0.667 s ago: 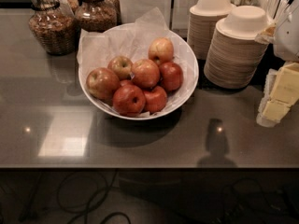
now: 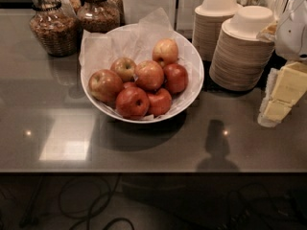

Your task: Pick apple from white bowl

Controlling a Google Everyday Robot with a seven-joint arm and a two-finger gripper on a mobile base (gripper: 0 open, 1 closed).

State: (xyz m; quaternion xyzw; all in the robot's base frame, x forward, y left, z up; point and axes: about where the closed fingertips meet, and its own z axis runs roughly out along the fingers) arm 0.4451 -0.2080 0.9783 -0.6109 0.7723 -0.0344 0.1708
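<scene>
The white bowl, wide and lined with crinkled white paper, stands on the dark countertop at centre left. It holds several apples. The apple, reddish-orange with faint yellow streaks, sits in the middle of the pile. A paler yellow-pink apple lies behind it, and darker red apples lie in front and to its right. My gripper, cream-coloured, hangs at the right edge of the view. It is well to the right of the bowl, high above the counter, and holds nothing that I can see.
Two stacks of beige disposable bowls stand right of the white bowl, close to my gripper. Glass jars of dark food stand at the back left. The counter's front edge runs across the lower part of the view, with cables on the floor below.
</scene>
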